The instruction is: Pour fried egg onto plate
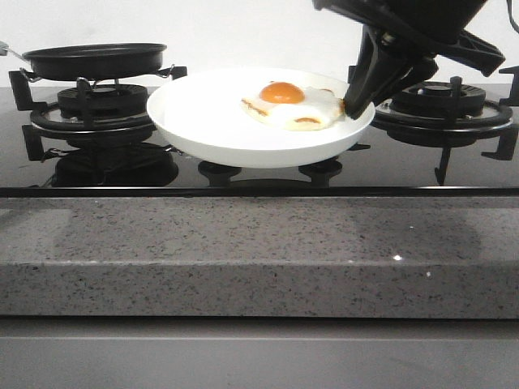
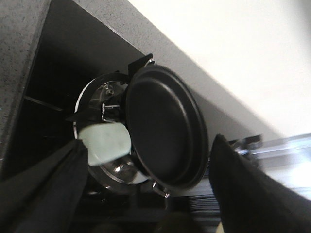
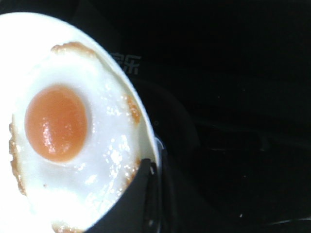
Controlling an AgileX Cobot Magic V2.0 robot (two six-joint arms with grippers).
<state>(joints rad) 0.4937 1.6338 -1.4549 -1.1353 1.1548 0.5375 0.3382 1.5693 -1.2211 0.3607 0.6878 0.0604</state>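
One fried egg (image 1: pixel 290 105) lying on plate (image 1: pixel 203 121), near its right rim; we are seeing right gripper (image 1: pixel 354 104) clamping that rim; left gripper (image 2: pixel 146 194) gaping, holding nothing.

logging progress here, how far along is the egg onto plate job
Essentially done: the fried egg lies on the plate, toward its right side, and the black frying pan sits empty on the left burner. In hand: the right gripper grips the plate's right rim. The left gripper is open to the left of the pan. Left: release the plate.
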